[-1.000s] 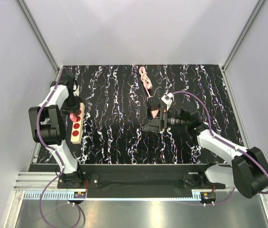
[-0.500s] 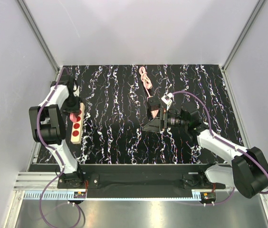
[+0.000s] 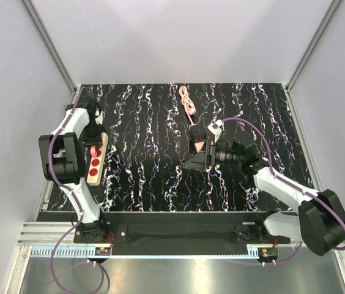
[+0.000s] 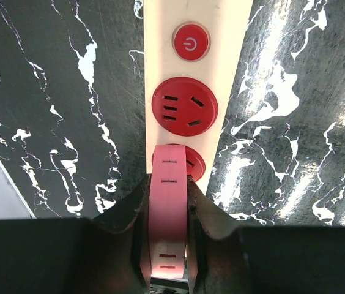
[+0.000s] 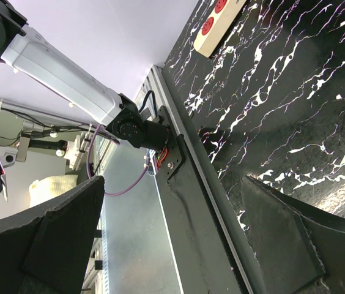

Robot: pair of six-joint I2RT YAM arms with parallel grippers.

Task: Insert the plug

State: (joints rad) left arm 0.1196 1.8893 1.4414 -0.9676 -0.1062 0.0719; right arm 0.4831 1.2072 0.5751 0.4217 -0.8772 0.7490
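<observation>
"Plug (image 4: 168, 208) seated yet?"

"Can't tell. The left end effector (image 4: 168, 191) is clamped on it, a finger pressed to each side. Its tip covers part of a red socket (image 4: 196, 165) on the beige strip (image 4: 230, 92), and the pins are hidden underneath."

"So what could spoil it?"

"Pins missing their slots, I'd say. Push then and the plug tilts in the grip, or slides up between the fingers (image 4: 126, 214)."

"And the strip?"

"It lies loose on the bench (image 3: 160, 122) (nothing holds it down). The right end effector (image 5: 172, 184) hangs well apart over mid-bench, spread wide and empty. An off-axis shove could skate the strip sideways or lever one end up."
</observation>
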